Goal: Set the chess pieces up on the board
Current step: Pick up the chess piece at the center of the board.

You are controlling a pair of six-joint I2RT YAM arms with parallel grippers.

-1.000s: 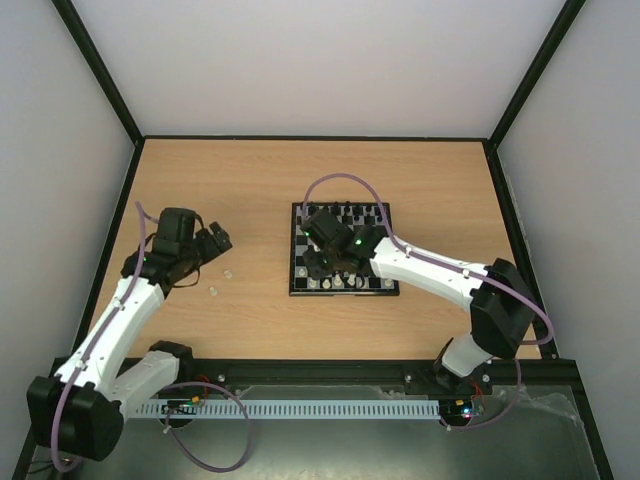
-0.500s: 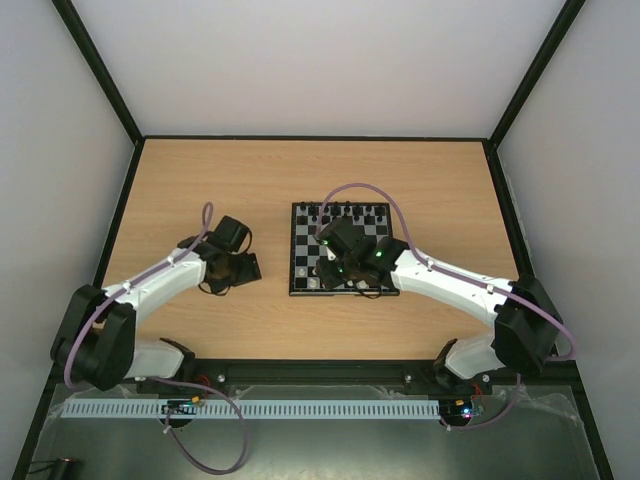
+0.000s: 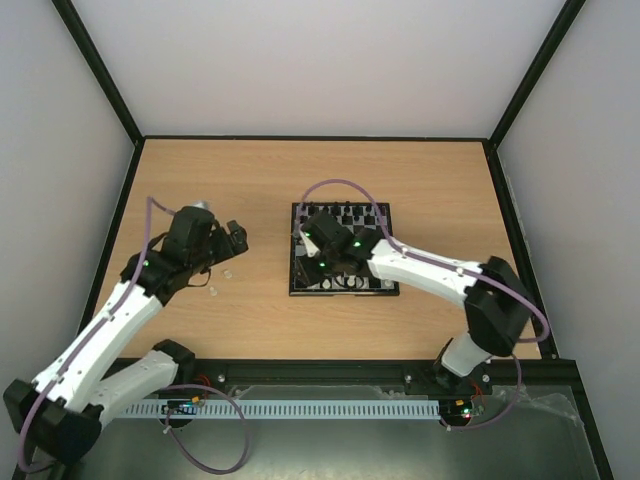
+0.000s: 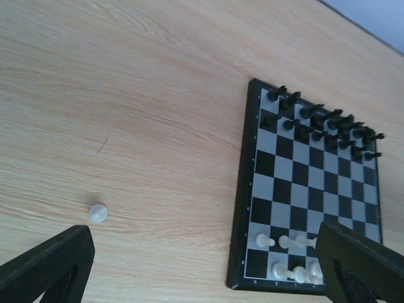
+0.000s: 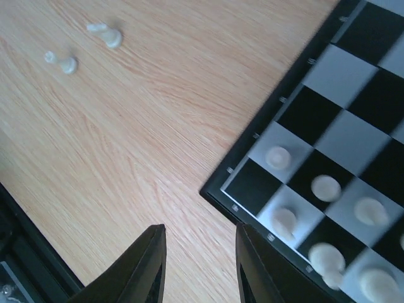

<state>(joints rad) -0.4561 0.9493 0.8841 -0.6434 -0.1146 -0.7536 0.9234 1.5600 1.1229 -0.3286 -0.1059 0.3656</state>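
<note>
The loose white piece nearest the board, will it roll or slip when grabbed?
Likely very light: the piece is tiny beside the squares of the board. It seems to stand upright on its base, so a push may tip it rather than roll it. Smooth plastic might slip.

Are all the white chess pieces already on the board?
No, two white chess pieces stand on the wooden table, apart from the board.

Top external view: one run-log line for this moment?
left gripper open, empty | right gripper open at board near-left corner | two white pieces loose on table
</note>
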